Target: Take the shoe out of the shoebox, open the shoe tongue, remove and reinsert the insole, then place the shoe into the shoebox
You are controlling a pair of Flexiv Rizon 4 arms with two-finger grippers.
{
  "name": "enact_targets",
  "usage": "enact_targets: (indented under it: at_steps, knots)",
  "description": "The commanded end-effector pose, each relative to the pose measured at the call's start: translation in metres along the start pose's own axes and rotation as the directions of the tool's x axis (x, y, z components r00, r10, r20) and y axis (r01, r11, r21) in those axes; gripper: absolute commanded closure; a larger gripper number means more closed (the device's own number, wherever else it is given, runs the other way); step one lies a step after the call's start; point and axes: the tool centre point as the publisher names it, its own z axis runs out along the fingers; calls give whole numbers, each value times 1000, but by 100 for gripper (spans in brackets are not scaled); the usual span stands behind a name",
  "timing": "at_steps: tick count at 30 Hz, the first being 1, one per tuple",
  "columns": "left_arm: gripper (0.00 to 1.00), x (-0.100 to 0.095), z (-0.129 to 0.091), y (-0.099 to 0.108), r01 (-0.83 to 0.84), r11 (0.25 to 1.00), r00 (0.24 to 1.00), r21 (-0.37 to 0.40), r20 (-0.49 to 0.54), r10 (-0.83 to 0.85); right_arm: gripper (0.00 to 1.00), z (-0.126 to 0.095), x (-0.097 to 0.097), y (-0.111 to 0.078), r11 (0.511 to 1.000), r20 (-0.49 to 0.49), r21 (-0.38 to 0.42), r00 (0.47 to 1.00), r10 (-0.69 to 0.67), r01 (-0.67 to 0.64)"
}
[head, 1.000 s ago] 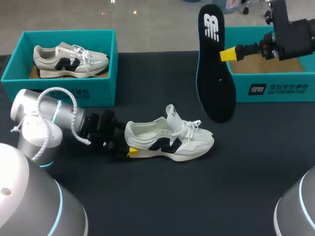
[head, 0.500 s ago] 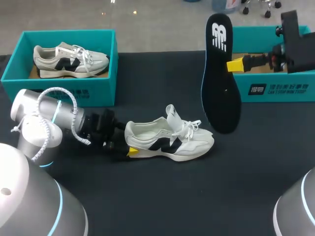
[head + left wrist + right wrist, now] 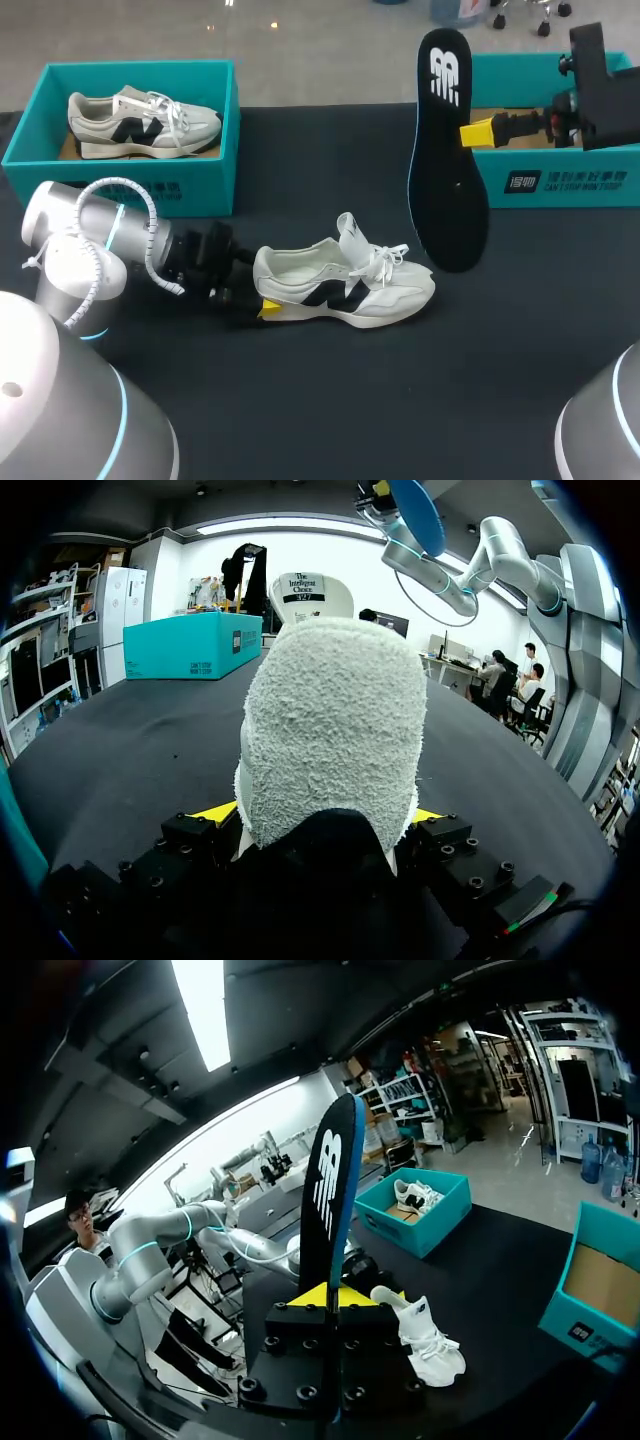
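Note:
A white sneaker [image 3: 345,285] with a black logo lies on its sole mid-table, toe pointing right, tongue pulled up. My left gripper [image 3: 262,292] is shut on its heel, a yellow tip on either side of the fuzzy heel [image 3: 335,730] in the left wrist view. The black insole [image 3: 447,150] hangs upright in the air to the right of the shoe, with its lower end well above the table. My right gripper [image 3: 478,132] is shut on the insole's edge, and the thin insole [image 3: 330,1190] rises straight out from between the tips [image 3: 338,1295].
A teal shoebox [image 3: 190,190] at the back left holds a second matching sneaker [image 3: 140,122]. Another teal shoebox [image 3: 560,180] stands at the back right, behind the right gripper, showing a brown cardboard floor. The black table surface spreads in front of the shoe.
My right arm carried the insole a little to the right and lower, then stopped. The left arm and the shoe have not moved.

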Motion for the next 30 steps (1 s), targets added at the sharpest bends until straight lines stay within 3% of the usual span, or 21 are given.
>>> enact_targets:
  at_steps: [1, 14, 16, 17, 18, 19, 30]
  knots:
    - [100, 1, 2, 2, 0, 1000, 1000, -3, -1, 0, 100, 2, 0, 0, 1000, 2, 2, 1000, 1, -1]
    - [100, 1, 2, 2, 0, 1000, 1000, -3, -1, 0, 100, 2, 0, 0, 1000, 2, 2, 1000, 1, -1]
    - [74, 1, 2, 2, 0, 1000, 1000, -3, -1, 0, 100, 2, 0, 0, 1000, 2, 2, 1000, 1, -1]
    - [49, 1, 2, 2, 0, 1000, 1000, -3, -1, 0, 100, 2, 0, 0, 1000, 2, 2, 1000, 1, -1]
    - [15, 1, 2, 2, 0, 1000, 1000, -3, -1, 0, 100, 2, 0, 0, 1000, 2, 2, 1000, 1, -1]
    - [0, 1, 2, 2, 0, 1000, 1000, -3, -1, 0, 100, 2, 0, 0, 1000, 2, 2, 1000, 1, -1]
    - [0, 6, -11, -4, -35, 999, 999, -37, -15, 35, 100, 2, 0, 0, 1000, 2, 2, 1000, 1, -1]
